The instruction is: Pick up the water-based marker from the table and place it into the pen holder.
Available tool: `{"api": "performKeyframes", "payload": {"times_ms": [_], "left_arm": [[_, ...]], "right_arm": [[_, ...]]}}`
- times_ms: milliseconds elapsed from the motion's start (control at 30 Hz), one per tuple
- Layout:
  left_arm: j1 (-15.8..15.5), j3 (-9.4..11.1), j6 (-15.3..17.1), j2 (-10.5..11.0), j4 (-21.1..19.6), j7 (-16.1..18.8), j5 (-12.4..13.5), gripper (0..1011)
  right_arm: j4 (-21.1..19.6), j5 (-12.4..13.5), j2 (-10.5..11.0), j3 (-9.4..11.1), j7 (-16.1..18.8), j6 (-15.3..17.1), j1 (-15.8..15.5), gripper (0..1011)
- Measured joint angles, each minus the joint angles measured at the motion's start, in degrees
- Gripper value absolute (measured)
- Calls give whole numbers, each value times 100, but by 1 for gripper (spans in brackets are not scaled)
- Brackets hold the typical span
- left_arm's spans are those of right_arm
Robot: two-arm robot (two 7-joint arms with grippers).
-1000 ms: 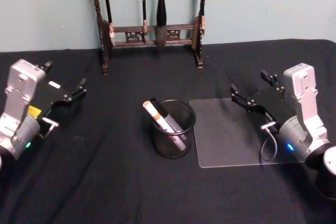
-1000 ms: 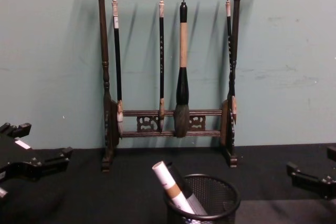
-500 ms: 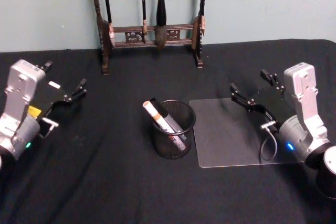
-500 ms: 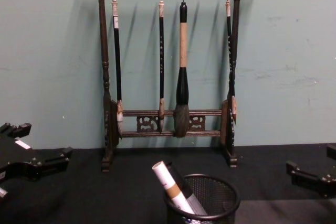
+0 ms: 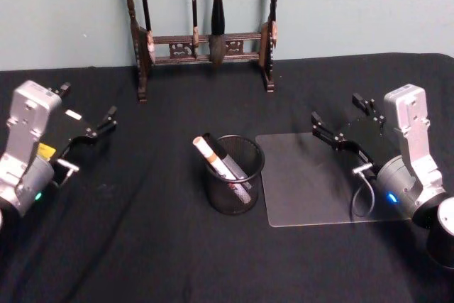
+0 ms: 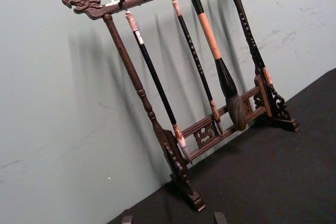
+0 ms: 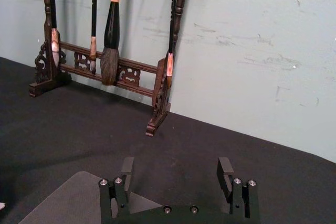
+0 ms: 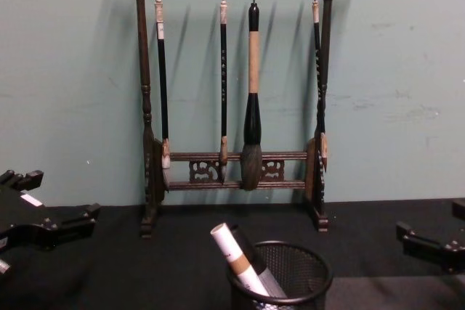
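Water-based marker (image 5: 216,162) sits inside the pen holder (image 5: 235,175), leaning toward the robot's left, white-and-tan end poking above the rim; a darker pen-like item (image 5: 228,160) leans in the cup just beside it. Chest view shows the same: marker (image 8: 237,259) slanting out of the black mesh cup (image 8: 290,274). No readable print on the marker or the cup.

Pen holder stands mid-table on the black cloth (image 5: 142,246), just beside the left edge of a clear rectangular mat (image 5: 312,182).

Left gripper (image 5: 85,113) hovers over the left side of the table, well apart from the cup, claw spread, nothing in it. A small white label and a yellow sticker on that arm, text too small to read. Right gripper (image 5: 344,120) is over the far right part of the clear mat, claw spread and empty; the right wrist view shows its two fingers (image 7: 224,170) wide apart above the mat corner.

Wooden brush rack (image 8: 232,99) with dragon-head ends stands at the back against the green wall (image 8: 407,70), four calligraphy brushes (image 8: 251,92) hanging from it. No writing legible on them.
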Motion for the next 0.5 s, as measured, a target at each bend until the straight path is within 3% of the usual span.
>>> {"api": "performKeyframes", "payload": {"times_ms": [500], "left_arm": [[0, 0, 0, 0, 0, 0, 0, 1001]], "right_arm": [[0, 1, -1, 0, 0, 0, 0, 1002]]}}
